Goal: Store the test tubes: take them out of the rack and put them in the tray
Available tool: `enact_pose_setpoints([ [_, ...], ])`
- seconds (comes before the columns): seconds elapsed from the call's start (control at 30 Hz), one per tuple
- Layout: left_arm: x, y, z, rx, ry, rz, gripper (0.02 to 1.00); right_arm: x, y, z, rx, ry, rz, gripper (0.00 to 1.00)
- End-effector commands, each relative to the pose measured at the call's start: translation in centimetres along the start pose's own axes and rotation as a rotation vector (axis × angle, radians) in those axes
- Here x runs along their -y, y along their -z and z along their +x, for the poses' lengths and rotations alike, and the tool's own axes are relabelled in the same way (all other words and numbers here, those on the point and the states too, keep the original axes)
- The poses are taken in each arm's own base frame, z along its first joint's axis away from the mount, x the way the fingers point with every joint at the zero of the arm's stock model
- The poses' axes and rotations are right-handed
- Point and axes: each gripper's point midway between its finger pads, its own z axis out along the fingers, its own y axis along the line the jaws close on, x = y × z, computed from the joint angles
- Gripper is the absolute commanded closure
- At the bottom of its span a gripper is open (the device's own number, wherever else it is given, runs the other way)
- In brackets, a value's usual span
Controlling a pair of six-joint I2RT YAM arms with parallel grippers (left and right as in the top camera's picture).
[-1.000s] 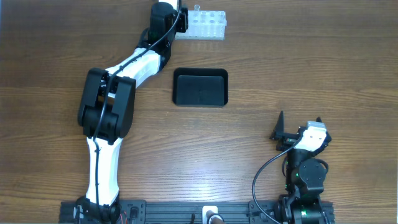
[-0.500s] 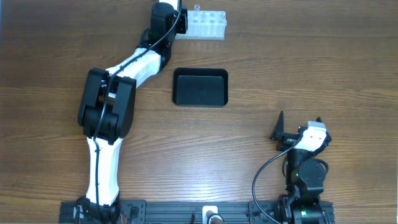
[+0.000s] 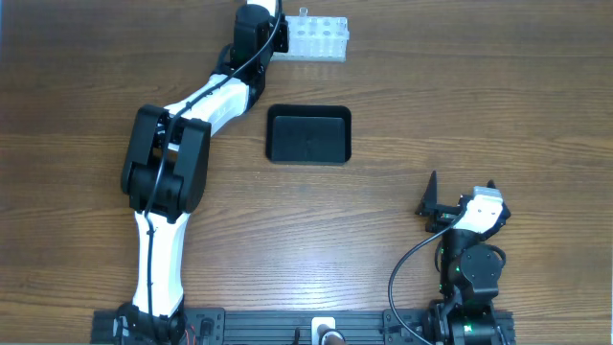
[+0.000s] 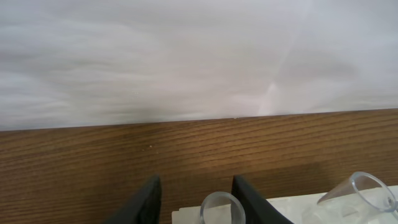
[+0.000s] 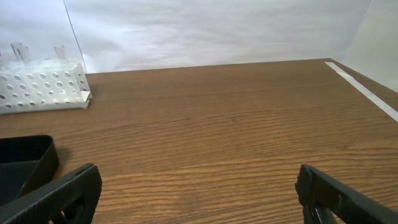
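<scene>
A white test tube rack (image 3: 317,40) stands at the far edge of the table, with a clear tube (image 3: 304,13) rising from its left end. My left gripper (image 3: 278,27) is at that end. In the left wrist view it (image 4: 197,186) is open, its fingers either side of a clear tube rim (image 4: 221,205), with a second tilted tube (image 4: 368,188) farther along the rack (image 4: 292,210). The black tray (image 3: 308,134) lies in the middle with nothing in it. My right gripper (image 3: 458,197) rests near its base, wide open (image 5: 199,205) and holding nothing.
The right wrist view looks across bare wood to the rack (image 5: 41,91) with upright tubes (image 5: 17,52) and a corner of the tray (image 5: 26,157). A white wall backs the table's far edge. A pale tape strip (image 5: 367,90) runs along one side.
My left wrist has shifted very slightly to the right at the rack. The right arm, rack and tray have not moved.
</scene>
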Motion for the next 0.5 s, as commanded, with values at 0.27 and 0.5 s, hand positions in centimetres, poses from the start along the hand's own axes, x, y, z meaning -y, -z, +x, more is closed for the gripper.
enact_pose_setpoints([
  [0.27, 0.6, -0.4, 0.1, 0.005, -0.003, 0.003, 0.770, -0.1, 0.0, 0.2, -0.002, 0.001, -0.008, 0.007],
  [0.5, 1.5, -0.2, -0.3, 0.022, -0.004, 0.017, 0.842, -0.1, 0.0, 0.2, -0.002, 0.001, -0.008, 0.007],
])
